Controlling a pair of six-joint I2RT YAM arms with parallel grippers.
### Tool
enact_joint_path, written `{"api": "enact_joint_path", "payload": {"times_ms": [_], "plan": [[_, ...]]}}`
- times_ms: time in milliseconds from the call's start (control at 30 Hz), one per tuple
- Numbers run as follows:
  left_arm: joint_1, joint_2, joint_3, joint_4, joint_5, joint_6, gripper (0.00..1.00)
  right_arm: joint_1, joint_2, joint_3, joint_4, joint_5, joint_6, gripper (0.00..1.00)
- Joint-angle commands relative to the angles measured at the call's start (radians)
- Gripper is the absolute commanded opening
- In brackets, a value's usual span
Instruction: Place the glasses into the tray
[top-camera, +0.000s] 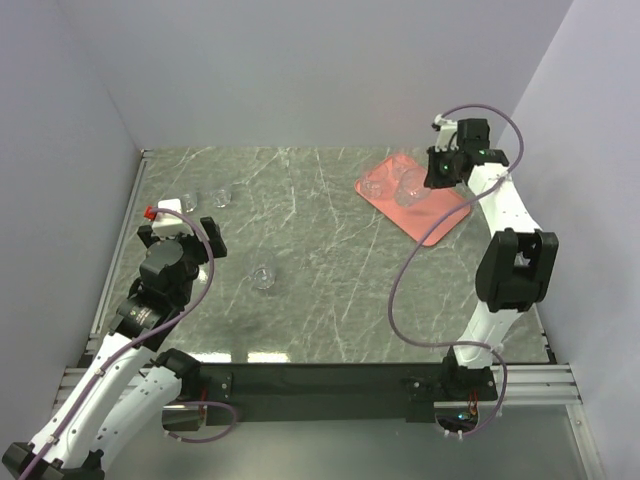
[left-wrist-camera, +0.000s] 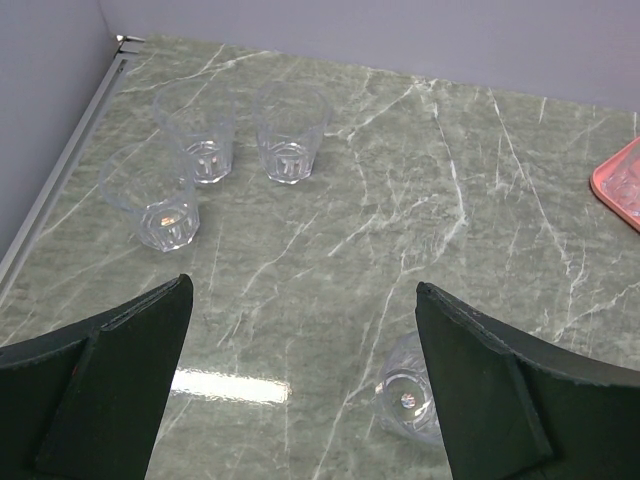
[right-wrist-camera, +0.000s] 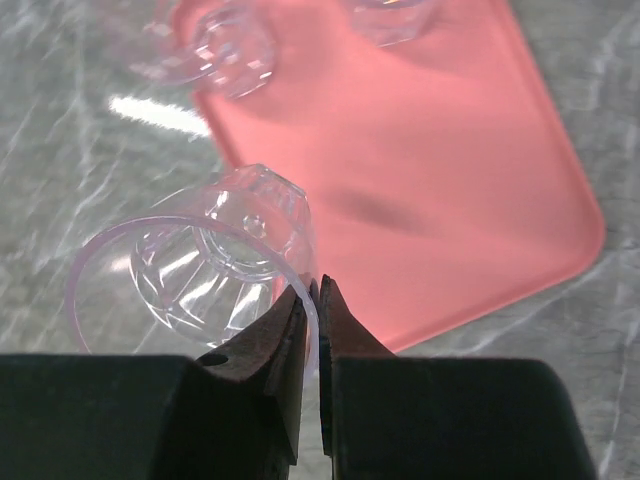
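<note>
The salmon-pink tray (top-camera: 430, 225) lies at the back right. My right gripper (right-wrist-camera: 312, 295) is shut on the rim of a clear glass (right-wrist-camera: 200, 270), which hangs tilted over the tray's (right-wrist-camera: 450, 180) near-left edge. Two more glasses (right-wrist-camera: 225, 50) (right-wrist-camera: 390, 15) stand in the tray's far part. From above, the right gripper (top-camera: 440, 170) sits over the tray beside a glass (top-camera: 377, 183). My left gripper (left-wrist-camera: 300, 380) is open above the table with nothing between its fingers. Three glasses (left-wrist-camera: 165, 200) (left-wrist-camera: 200, 135) (left-wrist-camera: 290, 135) stand ahead of it. Another glass (left-wrist-camera: 408, 390) sits by its right finger.
Grey walls close in the marble table on the left, back and right. A metal rail (top-camera: 135, 215) runs along the left edge. From above, the lone glass (top-camera: 263, 275) stands mid-table, right of the left gripper (top-camera: 182, 228). A small white and red item (top-camera: 165, 208) sits at the far end of that gripper.
</note>
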Motion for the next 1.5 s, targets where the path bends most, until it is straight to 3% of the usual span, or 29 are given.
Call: {"api": "enact_joint_path", "payload": {"times_ms": [0,600,1333,1400,1467], "plan": [[0.006,-0.003,0.009,0.018,0.016,0.022,0.99,-0.043,0.056,0.086,0.036,0.045,0.1,0.0],[0.01,0.013,0.008,0.016,0.019,0.026,0.99,-0.1,0.352,0.433,0.0,0.256,0.298,0.0],[0.019,0.042,0.011,0.019,0.032,0.031,0.99,-0.1,0.504,0.537,-0.002,0.282,0.295,0.0],[0.022,0.046,0.011,0.019,0.033,0.031,0.99,-0.1,0.509,0.546,-0.004,0.283,0.292,0.03],[0.022,0.048,0.009,0.019,0.035,0.031,0.99,-0.1,0.514,0.548,-0.002,0.288,0.289,0.13]]}}
